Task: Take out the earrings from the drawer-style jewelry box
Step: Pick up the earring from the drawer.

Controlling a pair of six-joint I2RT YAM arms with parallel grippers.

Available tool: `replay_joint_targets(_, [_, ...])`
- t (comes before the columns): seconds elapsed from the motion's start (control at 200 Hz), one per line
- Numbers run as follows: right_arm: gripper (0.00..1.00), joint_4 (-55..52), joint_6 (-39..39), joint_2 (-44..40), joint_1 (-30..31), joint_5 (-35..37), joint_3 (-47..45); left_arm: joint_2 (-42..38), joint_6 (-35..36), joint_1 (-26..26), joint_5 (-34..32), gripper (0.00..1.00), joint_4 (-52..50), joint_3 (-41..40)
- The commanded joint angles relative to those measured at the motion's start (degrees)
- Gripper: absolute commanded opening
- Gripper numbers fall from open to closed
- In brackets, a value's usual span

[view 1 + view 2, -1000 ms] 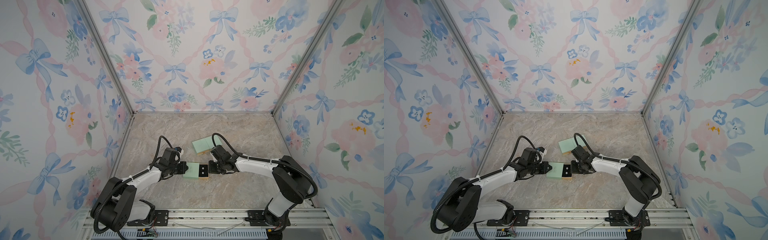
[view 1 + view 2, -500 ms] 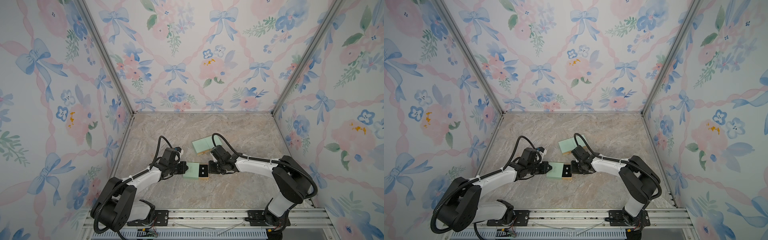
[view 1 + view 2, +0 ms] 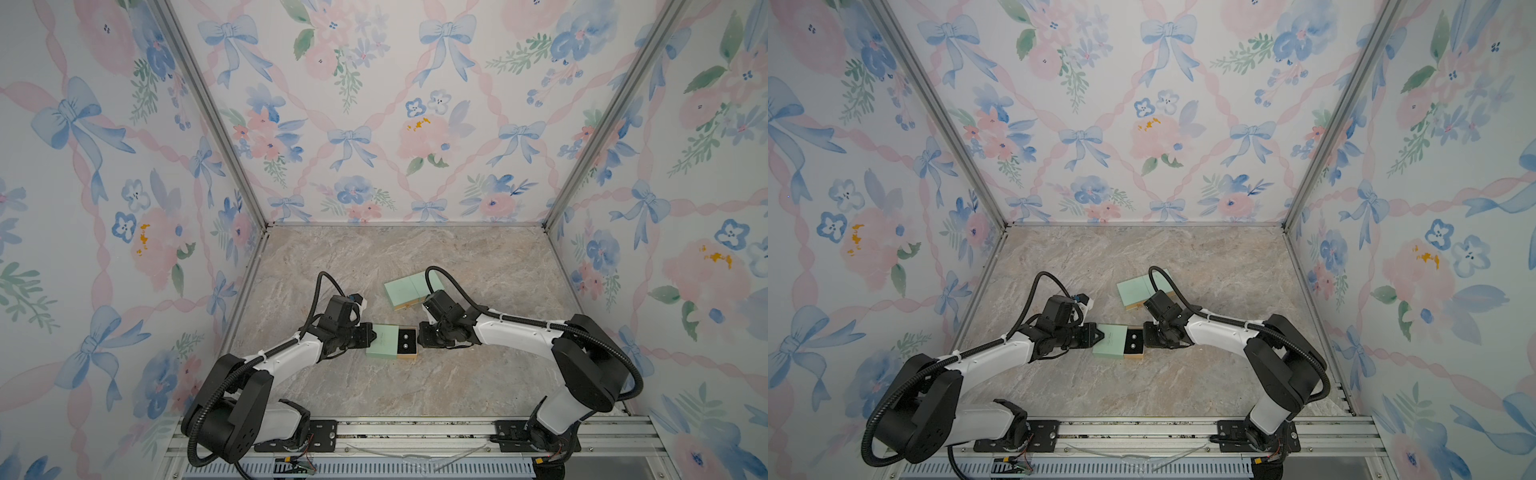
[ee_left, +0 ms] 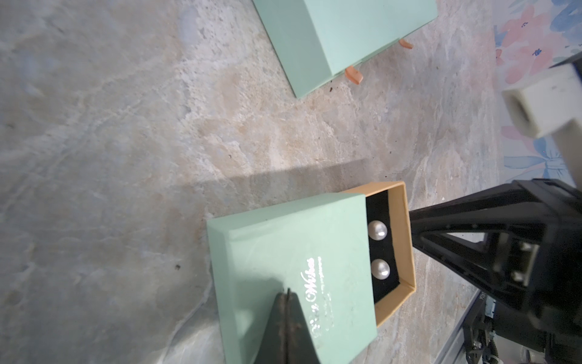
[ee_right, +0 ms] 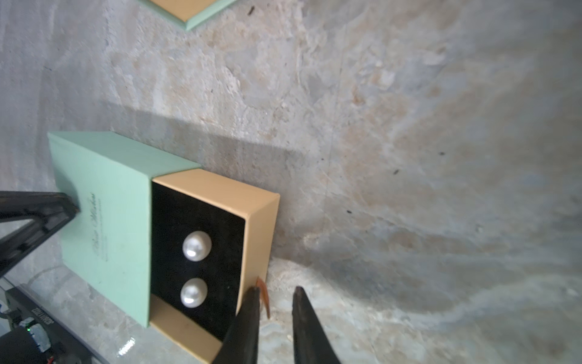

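Note:
The jewelry box (image 3: 381,341) is a mint-green sleeve lying on the marble floor. Its tan drawer (image 5: 258,214) is pulled partway out toward the right arm. Two pearl earrings (image 5: 196,245) (image 5: 193,292) sit in the drawer's black foam, and both top views show them (image 3: 405,335) (image 3: 1132,345). My left gripper (image 4: 287,293) is shut, its tip resting on top of the sleeve (image 4: 283,252). My right gripper (image 5: 276,291) stands slightly open at the drawer's end. The orange pull tab (image 5: 264,294) hangs loose between its fingers, against one of them.
A second mint-green box (image 3: 409,289) lies farther back, just behind the right wrist, with orange tabs (image 4: 354,74) at its edge. Floral walls enclose the marble floor (image 3: 415,386) on three sides. A metal rail (image 3: 415,428) runs along the front.
The right gripper's fingers have parted at the drawer's end, where they were shut before. Both arms and the box have hardly moved.

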Motion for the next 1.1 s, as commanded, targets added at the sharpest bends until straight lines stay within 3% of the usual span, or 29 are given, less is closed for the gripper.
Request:
replay_joint_targets(0.0, [0.26,-4.3,-3.2,-4.7,-0.7,2.4,2.1,3.0,0.0,0.3,-7.5,0.00,-8.6,-2.0])
replay_joint_targets(0.215, [0.27,-8.9,-8.7,-5.9,1.5,0.8,8.0,3.0,-0.2,0.2,-7.2,0.00,-8.5,-1.5])
replay_joint_targets(0.48, [0.26,-15.5,-8.2,4.6,7.0,3.5,15.4,3.4,-0.2,0.2,-7.0,0.00,-8.5,-1.1])
replay_joint_targets(1.095, [0.21,-14.7,-6.1,10.7,8.8,2.6,16.9,3.3,-0.3,0.2,-7.2,0.00,-7.5,-2.0])
